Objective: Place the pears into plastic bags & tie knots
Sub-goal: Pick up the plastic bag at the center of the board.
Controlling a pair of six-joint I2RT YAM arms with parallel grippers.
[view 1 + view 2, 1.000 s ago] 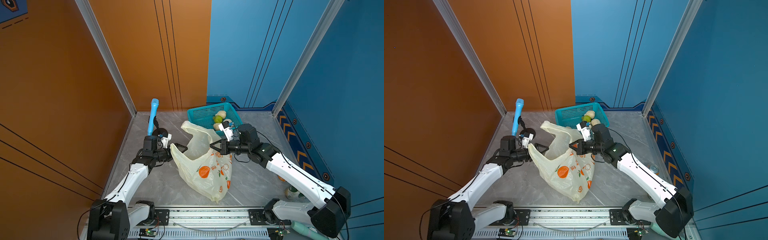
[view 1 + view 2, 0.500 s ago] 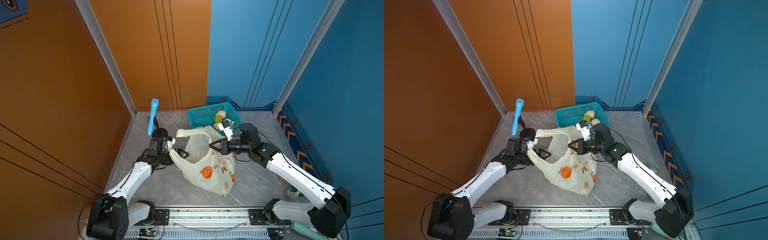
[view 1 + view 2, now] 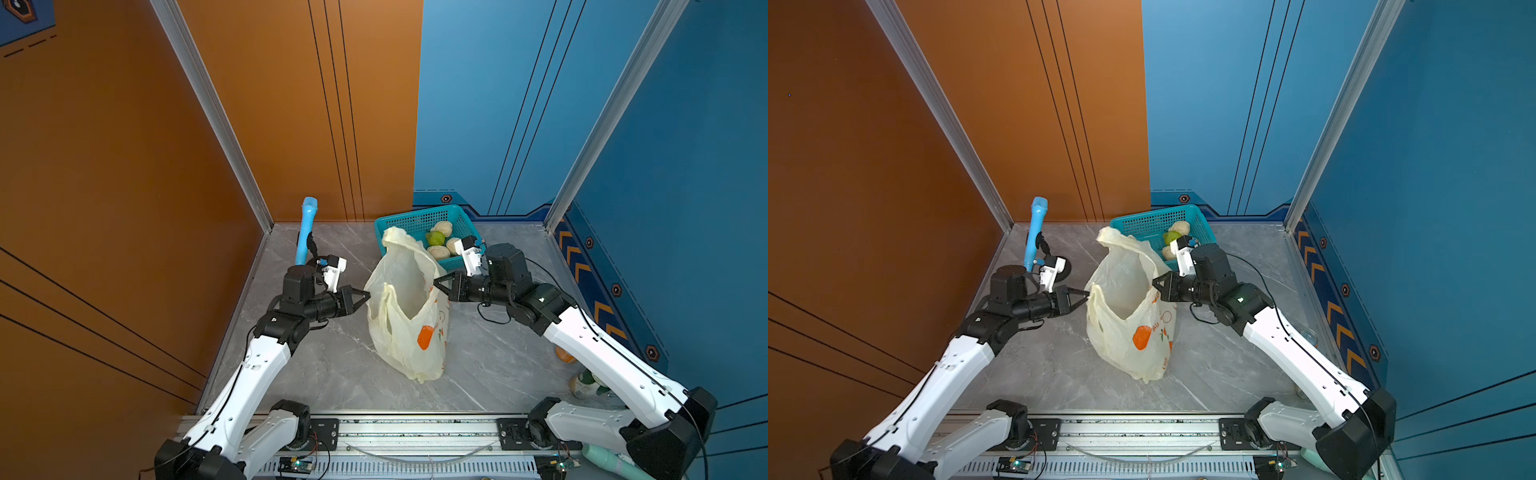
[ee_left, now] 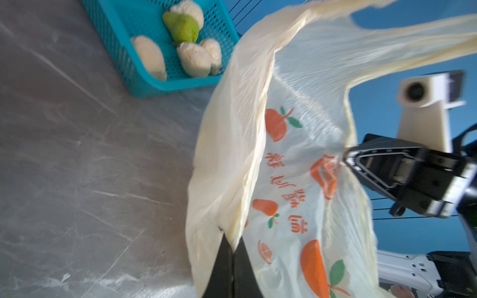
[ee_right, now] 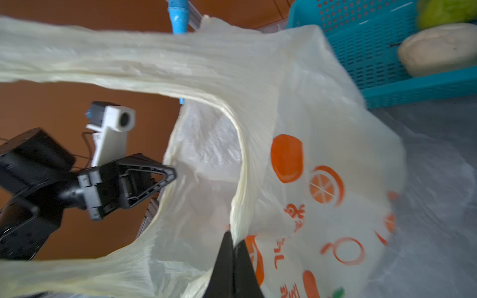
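Note:
The pale-yellow plastic bag [image 3: 399, 328] [image 3: 1125, 328] with orange fruit prints stands in mid-floor, its mouth stretched between both grippers. My left gripper [image 3: 366, 296] [image 4: 233, 254] is shut on the bag's left rim. On the opposite rim my right gripper [image 3: 436, 283] [image 5: 233, 241] is shut too. One handle loop [image 3: 399, 239] sticks up at the back. The pears lie in the teal basket [image 3: 415, 216] behind the bag: a green one [image 3: 434, 238] [image 4: 182, 27] among several cream ones [image 3: 439, 252] [image 4: 193, 59]. No knots are in view.
A blue tube [image 3: 306, 230] leans in the back left corner. Bottles [image 3: 586, 384] and a small orange thing [image 3: 563, 355] sit by the right wall under my right arm. The metal rail [image 3: 415, 432] runs along the front edge.
My left gripper moved in to the bag's left rim and shut on it. The bag went from wide and slanting to narrower. The right gripper stayed shut.

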